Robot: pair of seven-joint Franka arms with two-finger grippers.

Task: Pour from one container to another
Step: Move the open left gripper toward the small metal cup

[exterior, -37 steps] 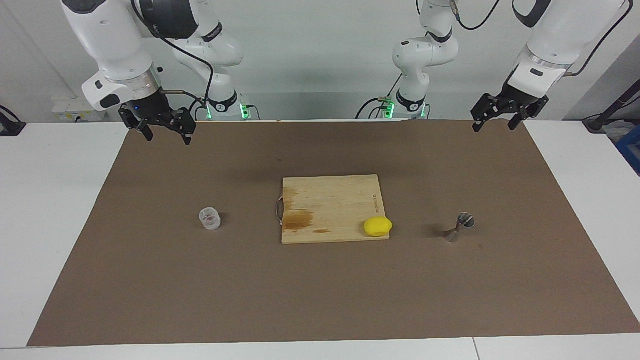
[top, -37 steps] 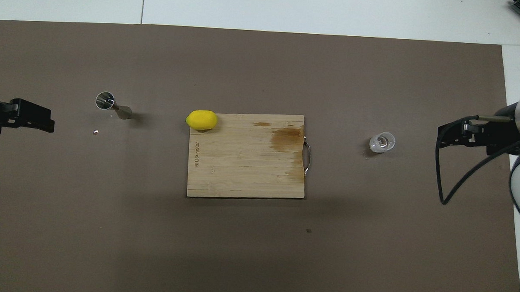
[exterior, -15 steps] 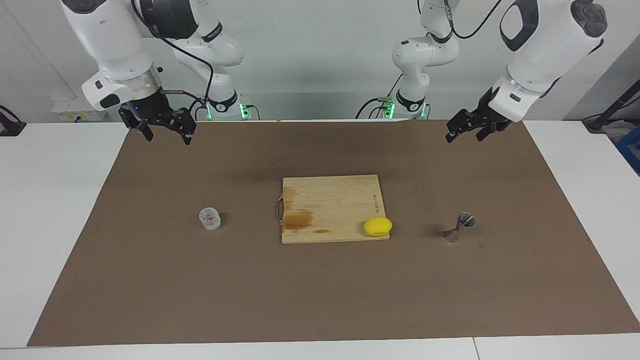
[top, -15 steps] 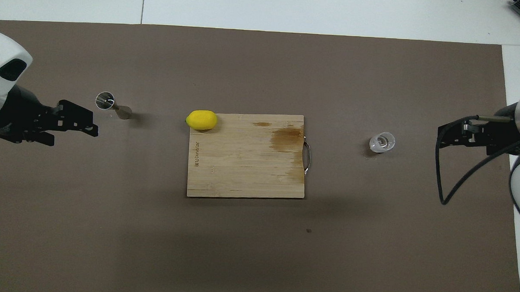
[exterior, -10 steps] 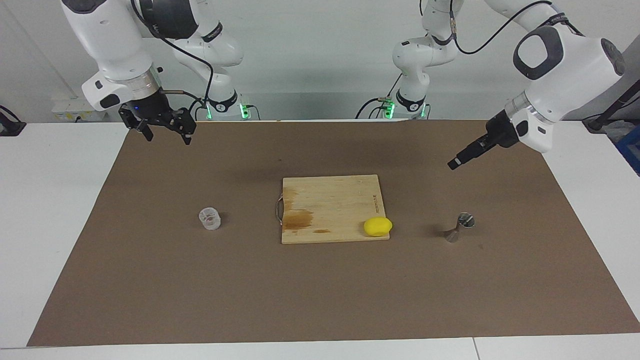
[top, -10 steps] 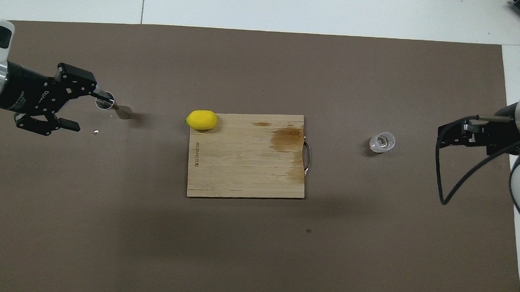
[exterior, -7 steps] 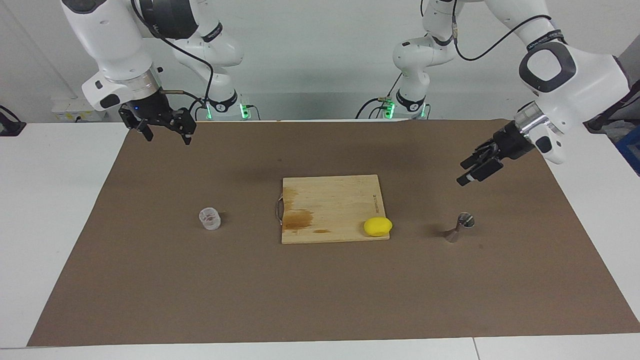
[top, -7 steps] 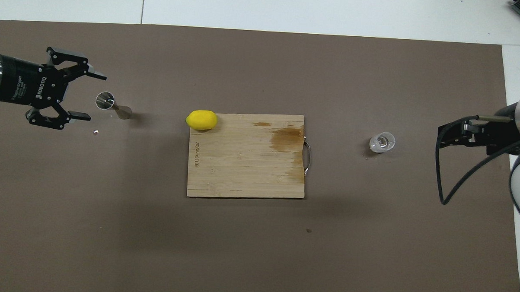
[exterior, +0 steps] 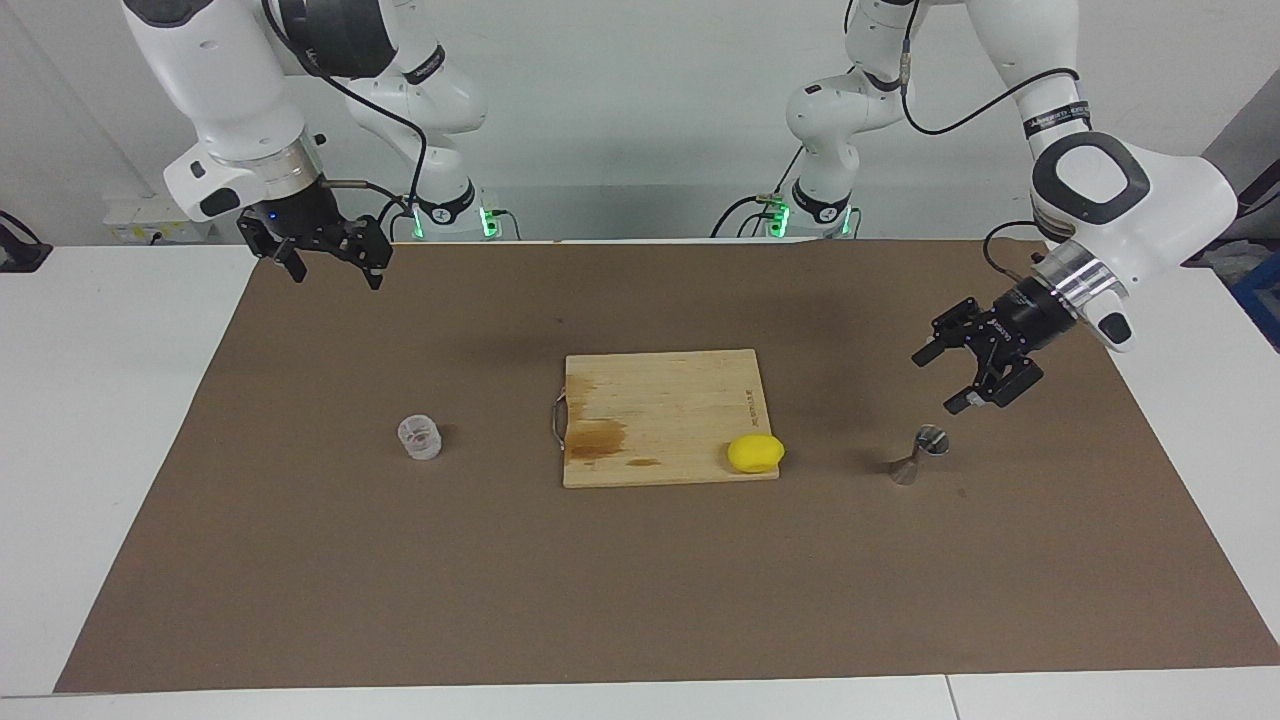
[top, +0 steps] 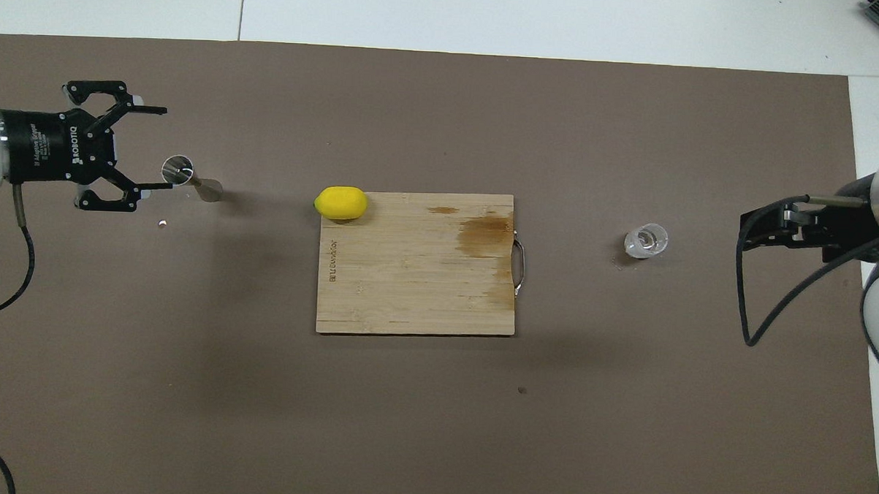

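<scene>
Brown paper covers the counter (exterior: pixel 150 450), and everything stands on it. Largest is the wooden board (exterior: pixel 665 415) at the middle, with a lemon (exterior: pixel 755 453) on its corner toward the left arm's end. The left gripper (exterior: pixel 950 378) hangs in the air with its jaws spread wide, tilted down toward the jigger (exterior: pixel 920 455). In the facing view the jigger stands on the paper just below the jaw tips, apart from them and not between them. From overhead the left gripper (top: pixel 154 148) has one fingertip (top: pixel 153 186) overlapping the jigger (top: pixel 190 178) at its rim, while the other reaches past it on the side away from the robots. The right gripper (exterior: pixel 332 270) waits in the air over the paper's edge by its own base, jaws open. The cup (exterior: pixel 420 437), clear and squat, stands well apart from those jaws, out toward the middle of the paper.
</scene>
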